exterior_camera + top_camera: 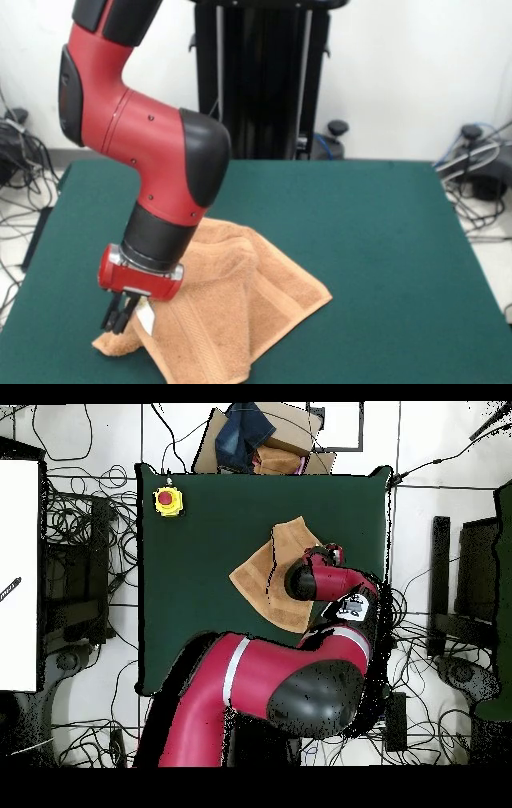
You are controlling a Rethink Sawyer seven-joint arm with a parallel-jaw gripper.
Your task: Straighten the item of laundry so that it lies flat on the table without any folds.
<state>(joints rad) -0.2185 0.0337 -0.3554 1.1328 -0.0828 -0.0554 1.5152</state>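
Observation:
The tan-orange towel (240, 308) lies bunched and folded on the green table (384, 240), near the front left of the front view. Its woven border band runs down across the cloth towards the lower edge. My gripper (120, 316) points down at the towel's left corner. Its black fingers are closed together just above the cloth beside the small white label (146, 319), and the cloth lies on the table below them. In the overhead view the towel (262, 574) shows near the middle of the table. There my wrist covers the gripper and part of the towel.
A yellow box with a red button (168, 501) sits at the table's top left corner in the overhead view. A cardboard box with clothes (262, 439) stands beyond the top edge. Cables lie on the floor around the table.

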